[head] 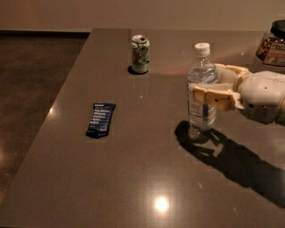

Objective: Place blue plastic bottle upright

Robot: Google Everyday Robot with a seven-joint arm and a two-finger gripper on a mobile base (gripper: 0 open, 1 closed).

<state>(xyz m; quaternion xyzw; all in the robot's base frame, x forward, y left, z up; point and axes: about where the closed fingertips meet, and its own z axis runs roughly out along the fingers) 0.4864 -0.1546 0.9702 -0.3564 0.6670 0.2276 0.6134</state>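
One camera only, set high above the near end of the counter point(133, 178), looking down and across it toward the far wall point(133, 13) at middling range. The hand point(205, 81) enters from the right edge, at the bottle point(202, 111) — mid-right of the view.

The hand point(206, 81) hangs over the counter point(147, 178), and the upright blue plastic bottle point(202, 113) at its tip blocks the way ahead. Well ahead, a soda can point(140, 53) stands on the far side and a snack wrapper point(100, 119) lies on the near side, with open counter between. A jar point(271, 44) stands behind the hand.
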